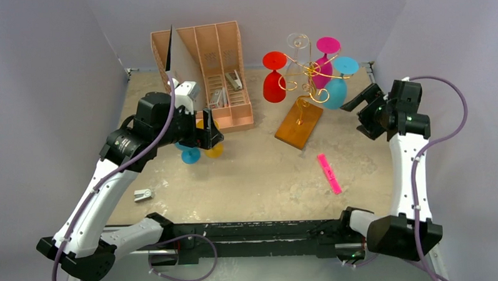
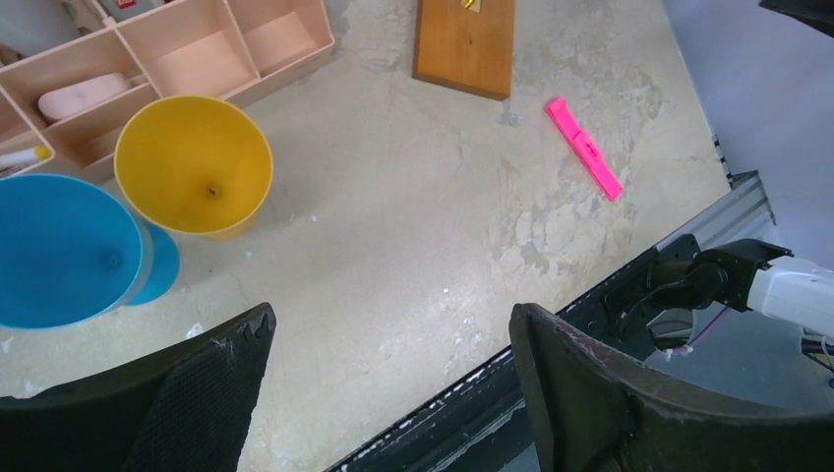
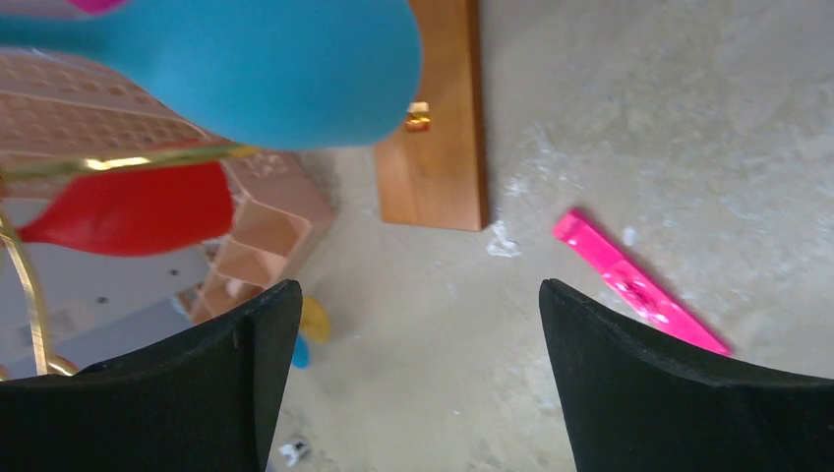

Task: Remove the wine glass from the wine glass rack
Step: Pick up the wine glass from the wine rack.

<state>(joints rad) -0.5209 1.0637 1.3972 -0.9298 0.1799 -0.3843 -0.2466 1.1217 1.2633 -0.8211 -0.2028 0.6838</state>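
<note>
Pincer (image 3: 418, 290) — right, agape — near blue wine glass (image 3: 246, 59).

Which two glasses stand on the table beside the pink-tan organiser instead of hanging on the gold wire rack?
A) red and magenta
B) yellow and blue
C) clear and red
B: the left wrist view looks down into a yellow glass and a blue glass upright on the table, while the red glass and magenta glass hang on the wine glass rack.

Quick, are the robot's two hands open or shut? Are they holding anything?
Left gripper: open, holding nothing.
Right gripper: open, holding nothing.
</note>
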